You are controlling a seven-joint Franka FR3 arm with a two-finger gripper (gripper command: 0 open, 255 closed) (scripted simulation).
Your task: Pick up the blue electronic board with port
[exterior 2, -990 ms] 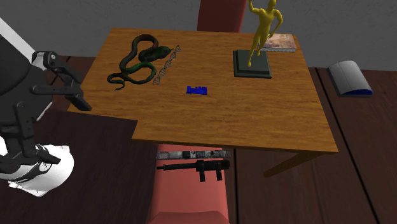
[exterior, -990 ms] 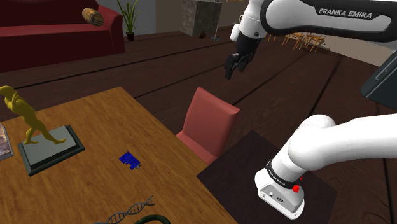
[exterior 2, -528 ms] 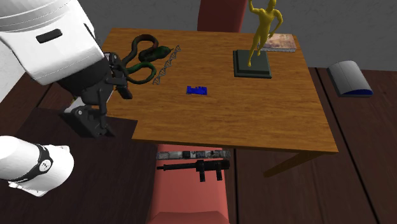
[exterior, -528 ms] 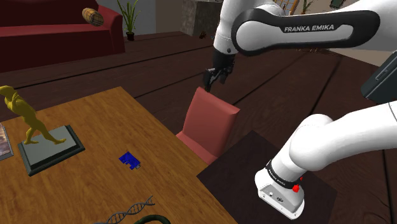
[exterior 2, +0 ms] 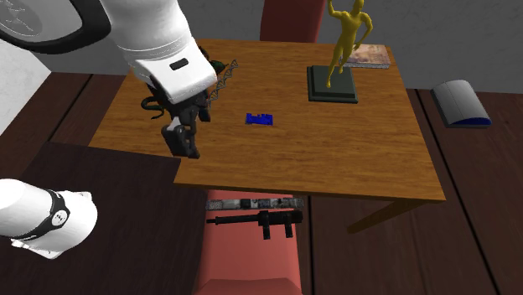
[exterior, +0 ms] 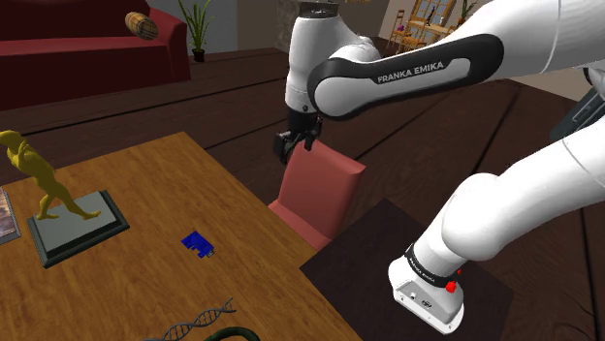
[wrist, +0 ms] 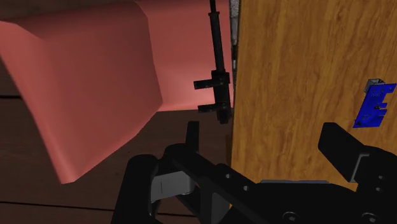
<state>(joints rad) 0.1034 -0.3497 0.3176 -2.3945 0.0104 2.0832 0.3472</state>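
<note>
The black fingers (wrist: 340,149) are spread apart, holding nothing, over the desk (exterior 2: 335,159) edge. The blue board (exterior 2: 260,119) lies on the desk nearby.

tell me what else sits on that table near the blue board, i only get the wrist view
observer: a yellow figure on a dark base stands past the blue board, toward the second exterior view's right.
operator: and the other side
observer: a helix model lies toward that view's left, apart from the board.
operator: gripper over the board yet
observer: no, in the shoulder view the open gripper shows beside the red chair's top edge.
</note>
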